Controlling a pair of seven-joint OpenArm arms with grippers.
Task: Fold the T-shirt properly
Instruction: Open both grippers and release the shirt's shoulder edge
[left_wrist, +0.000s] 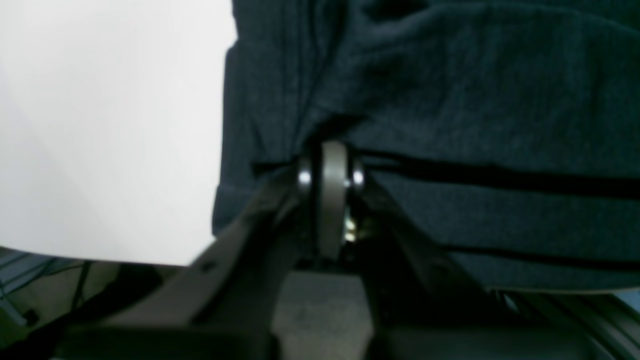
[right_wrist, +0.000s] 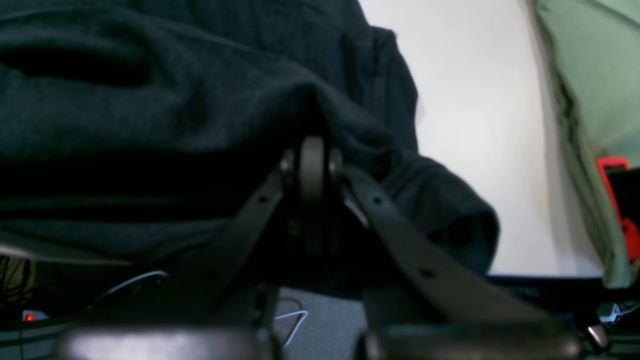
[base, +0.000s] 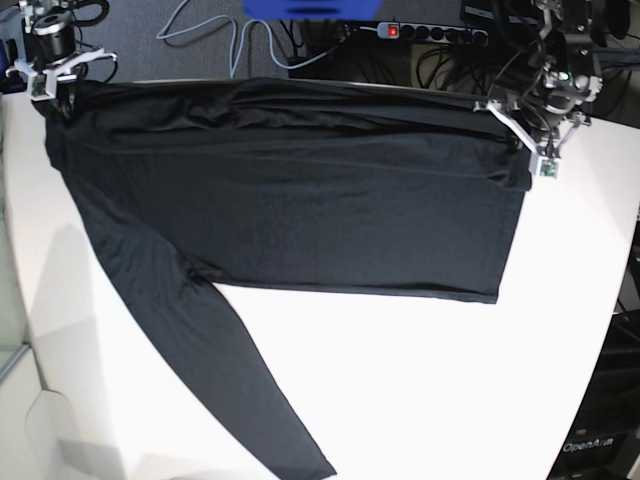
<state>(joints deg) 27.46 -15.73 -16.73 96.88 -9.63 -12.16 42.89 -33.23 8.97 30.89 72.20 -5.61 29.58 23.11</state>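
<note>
Across the far half of the white counter (base: 400, 380): one shirt (base: 300, 190), black, long-sleeved, thin and faintly shiny, no print. Body spread flat and sideways, its far edge running along the counter's far side, near edge straight, some layers doubled along the far edge. One sleeve (base: 200, 350) runs diagonally from the body toward the near edge of the counter, lying flat. Left tool (left_wrist: 330, 172), at the base view's right far corner of the shirt: closed, fabric bunched around its tips and stacked in layers beside it in the left wrist view. Right tool (right_wrist: 312, 165), at the base view's left far corner: closed likewise, cloth gathered over its tips, a loose fold hanging off beside it in the right wrist view. Behind the counter: power strip (base: 430, 32) with a red switch, grey cables (base: 215, 40) on the floor. Right wrist view, far side: pale green cloth (right_wrist: 585, 100), small red item (right_wrist: 617, 195), blurred.
</note>
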